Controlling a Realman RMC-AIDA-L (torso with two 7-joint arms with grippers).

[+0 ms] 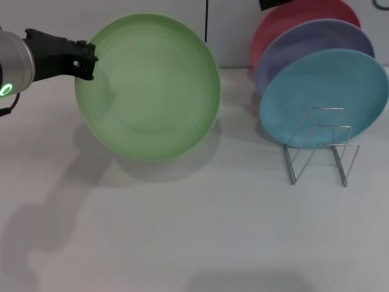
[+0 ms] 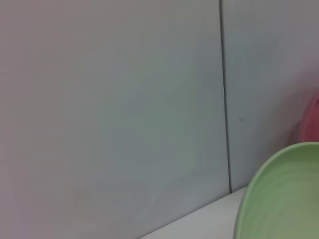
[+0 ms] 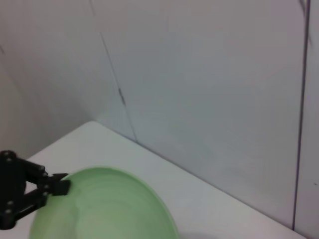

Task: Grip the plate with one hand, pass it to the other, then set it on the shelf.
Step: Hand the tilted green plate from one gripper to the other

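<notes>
The plate (image 1: pixel 149 85) is a light matte green with faint rings of a slightly different green going round its face, and the left claw (image 1: pixel 85 61) at its rim is black, on a silver-white arm (image 1: pixel 15 61) with a bright green ring of light. On the thin silver wire shelf (image 1: pixel 319 146) stand a turquoise-blue plate (image 1: pixel 325 97), behind it a lavender plate (image 1: pixel 310 42) and a pinkish-red plate (image 1: pixel 304 12), each in one plain colour without pattern. The counter (image 1: pixel 194 231) is plain white with soft grey shadows, and the wall (image 2: pixel 109 109) is a pale grey with one thin dark vertical line.
</notes>
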